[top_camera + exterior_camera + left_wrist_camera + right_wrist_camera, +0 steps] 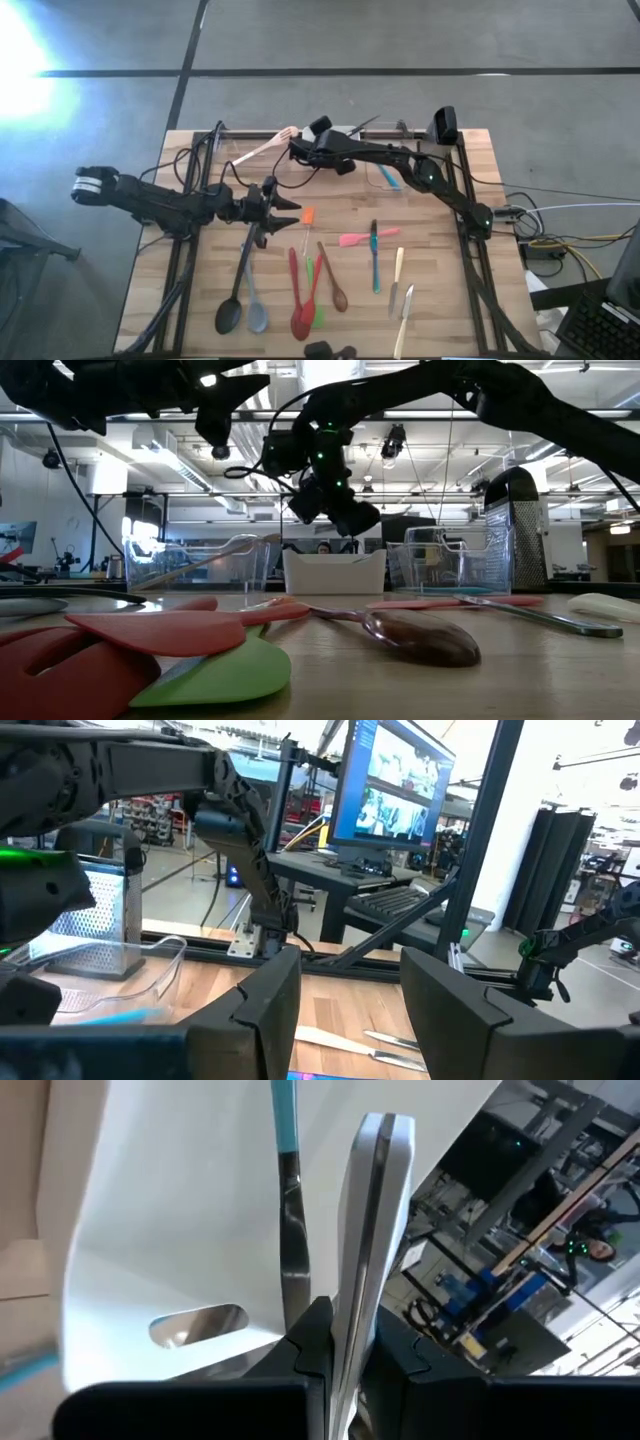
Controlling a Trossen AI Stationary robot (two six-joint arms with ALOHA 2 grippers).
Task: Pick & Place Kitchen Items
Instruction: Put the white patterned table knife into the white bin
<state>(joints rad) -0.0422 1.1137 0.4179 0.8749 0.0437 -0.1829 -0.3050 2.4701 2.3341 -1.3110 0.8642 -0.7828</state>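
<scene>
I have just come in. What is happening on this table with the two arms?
The robot seems to be moving kitchen utensils into tubs. The right gripper is shut on a cream-handled piece and holds it over the white tub at the back of the table, where a blue-handled utensil already lies. The left gripper is open and empty, above the middle of the table. Many utensils, such as the black spoon, lie on the wood near the front.
</scene>
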